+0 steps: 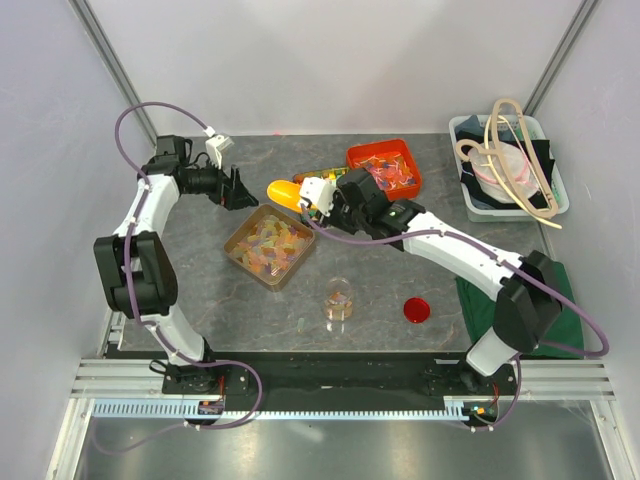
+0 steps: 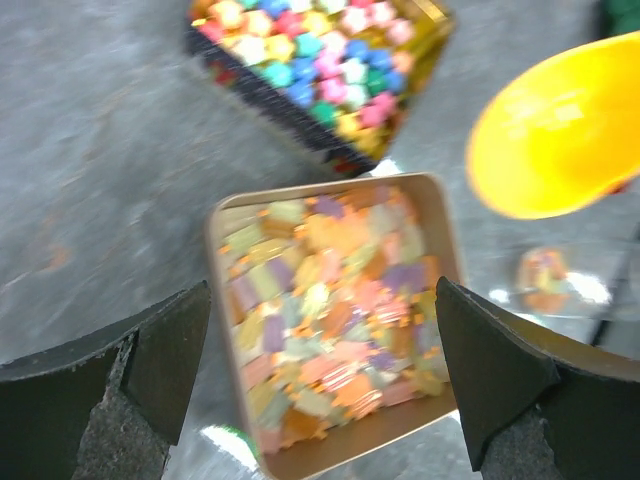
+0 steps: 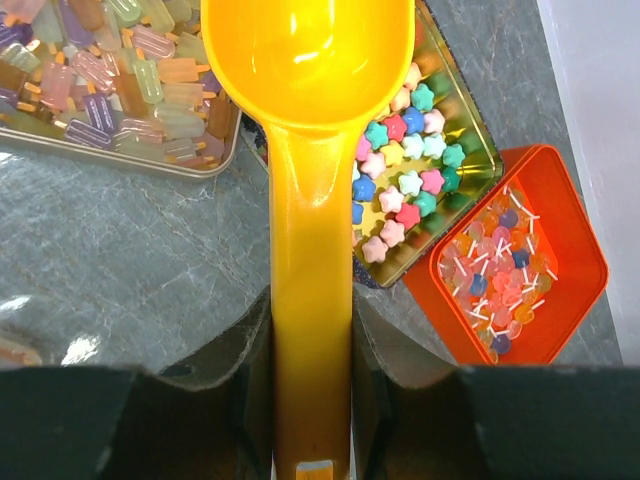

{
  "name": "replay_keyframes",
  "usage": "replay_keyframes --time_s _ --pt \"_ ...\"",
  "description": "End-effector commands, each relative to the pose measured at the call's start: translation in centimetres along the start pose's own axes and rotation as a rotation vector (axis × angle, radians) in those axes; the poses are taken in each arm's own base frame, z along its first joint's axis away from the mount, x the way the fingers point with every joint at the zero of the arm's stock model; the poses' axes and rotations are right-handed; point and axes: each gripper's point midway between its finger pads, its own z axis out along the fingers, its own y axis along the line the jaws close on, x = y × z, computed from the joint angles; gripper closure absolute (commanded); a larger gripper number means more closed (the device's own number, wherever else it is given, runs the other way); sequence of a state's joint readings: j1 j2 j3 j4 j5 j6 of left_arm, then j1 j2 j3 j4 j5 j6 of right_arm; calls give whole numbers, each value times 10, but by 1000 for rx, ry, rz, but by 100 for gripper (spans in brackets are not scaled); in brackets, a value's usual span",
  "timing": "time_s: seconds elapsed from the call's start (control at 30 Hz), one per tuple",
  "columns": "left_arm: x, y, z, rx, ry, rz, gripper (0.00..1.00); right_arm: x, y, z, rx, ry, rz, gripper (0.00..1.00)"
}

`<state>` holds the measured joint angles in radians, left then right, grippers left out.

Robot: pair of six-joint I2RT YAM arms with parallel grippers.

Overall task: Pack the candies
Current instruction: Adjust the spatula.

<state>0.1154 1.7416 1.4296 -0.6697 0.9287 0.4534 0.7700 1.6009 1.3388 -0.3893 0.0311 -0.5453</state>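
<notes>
Nearest my bases a small clear jar (image 1: 340,302) stands on the grey table (image 1: 200,290) with some coloured pieces in it, and a round red lid (image 1: 417,310) lies flat to its right, apart from it. Beyond them sits the tan tray (image 2: 215,262), and the candies (image 2: 335,300), pale orange, yellow, pink and green, fill it in a loose heap. My left gripper (image 2: 320,385) hangs over the tray's far left side, its jaws spread wide with nothing between them. My right gripper (image 3: 310,345) is pinching the handle of a yellow scoop (image 3: 308,60). The scoop's bowl is empty and sits over the tray's far edge, beside a gold tin of bright star-shaped sweets (image 3: 410,150). Just past the tin is an orange bin (image 3: 575,235) of small round sweets on white sticks. Farthest off, at the right corner, a pale tub (image 1: 465,190) holds coiled tubing.
</notes>
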Motion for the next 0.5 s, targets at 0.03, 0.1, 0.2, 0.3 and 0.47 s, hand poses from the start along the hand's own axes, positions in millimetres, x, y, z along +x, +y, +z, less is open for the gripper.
replay_keyframes --time_s 0.03,0.1,0.2,0.3,0.47 --pt "-13 -27 3 193 -47 -98 0 -16 -7 13 72 -46 0 100" --pt "-17 -32 3 228 -61 -108 0 -12 -3 17 80 -28 -20 100" --pt "-19 -33 6 264 -63 -134 0 -11 6 22 94 -17 -60 100" --pt "-21 -32 8 292 -66 -160 0 -13 17 26 101 -5 -103 100" --pt "-23 -32 10 311 -66 -174 4 -19 18 29 122 -8 -101 100"
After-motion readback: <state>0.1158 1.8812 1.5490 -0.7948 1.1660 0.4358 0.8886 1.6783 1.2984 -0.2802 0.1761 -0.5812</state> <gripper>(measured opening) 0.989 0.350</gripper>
